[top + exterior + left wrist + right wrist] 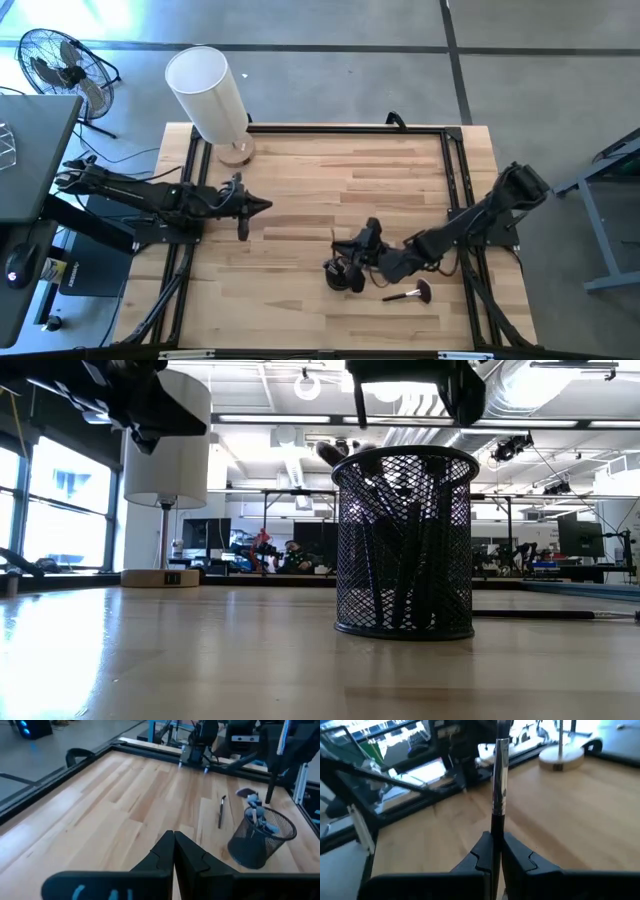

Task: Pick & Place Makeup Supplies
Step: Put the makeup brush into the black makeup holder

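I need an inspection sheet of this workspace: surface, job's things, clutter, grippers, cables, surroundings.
Surface: wooden table, black frame around it.
Job's things: brushes standing in mesh cup; fluffy brush and dark brush lying on the table.
Clutter: white cylinder at the far edge.
Grippers: left gripper shut, empty, over the table's left side; right gripper shut on silver-ferruled brush, above the cup.
Cables: along both arms.
Surroundings: fan on the floor.
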Tool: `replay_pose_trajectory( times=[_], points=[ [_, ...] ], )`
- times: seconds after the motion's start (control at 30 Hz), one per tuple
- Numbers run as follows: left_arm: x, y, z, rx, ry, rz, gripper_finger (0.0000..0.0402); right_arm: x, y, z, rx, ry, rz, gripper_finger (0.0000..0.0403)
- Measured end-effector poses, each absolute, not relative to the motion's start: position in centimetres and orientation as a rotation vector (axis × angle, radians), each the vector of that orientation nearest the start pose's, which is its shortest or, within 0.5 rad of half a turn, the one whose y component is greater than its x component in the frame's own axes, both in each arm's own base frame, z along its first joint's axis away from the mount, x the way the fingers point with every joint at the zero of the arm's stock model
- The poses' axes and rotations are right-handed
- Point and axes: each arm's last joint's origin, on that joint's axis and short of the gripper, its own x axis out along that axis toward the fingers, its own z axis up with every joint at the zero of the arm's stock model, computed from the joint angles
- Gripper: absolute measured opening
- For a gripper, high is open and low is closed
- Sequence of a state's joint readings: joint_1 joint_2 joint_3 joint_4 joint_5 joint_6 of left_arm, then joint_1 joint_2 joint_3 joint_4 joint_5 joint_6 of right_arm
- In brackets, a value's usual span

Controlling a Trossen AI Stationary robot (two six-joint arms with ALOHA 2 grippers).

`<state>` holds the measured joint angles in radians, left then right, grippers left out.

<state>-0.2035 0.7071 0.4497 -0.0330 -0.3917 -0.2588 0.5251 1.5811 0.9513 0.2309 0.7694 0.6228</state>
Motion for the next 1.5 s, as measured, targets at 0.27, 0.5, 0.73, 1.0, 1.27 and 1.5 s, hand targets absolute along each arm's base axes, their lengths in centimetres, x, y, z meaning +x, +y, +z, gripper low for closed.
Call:
replay_pose_trajectory(
  times=[0.27, 0.5, 0.73, 1.0, 1.27, 1.5],
  points=[
    [16.0, -2.2, 23.9, -0.167, 0.302, 0.208, 0.0000, 29.7, 17.7, 22.1, 0.398, 0.265, -0.321, 0.0010],
    [16.0, -2.3, 23.8, -0.169, 0.317, 0.181, 0.0000, 28.8, 18.6, 21.3, 0.297, 0.347, -0.291, 0.0033],
    [15.9, -2.3, 23.7, -0.164, 0.331, 0.191, 0.0000, 29.2, 17.9, 20.8, 0.362, 0.422, -0.250, 0.0125],
    [15.9, -2.3, 23.7, -0.163, 0.330, 0.192, 0.0000, 28.1, 17.2, 21.6, 0.384, 0.533, -0.196, 0.0151],
    [15.9, -2.3, 23.7, -0.164, 0.329, 0.192, 0.0000, 24.0, 14.8, 23.7, 0.632, 0.811, -0.262, 0.0139],
    [15.9, -2.3, 23.7, -0.183, 0.323, 0.196, 0.0000, 21.8, 13.5, 21.4, 0.588, 1.344, -0.255, 0.0139]
  ],
)
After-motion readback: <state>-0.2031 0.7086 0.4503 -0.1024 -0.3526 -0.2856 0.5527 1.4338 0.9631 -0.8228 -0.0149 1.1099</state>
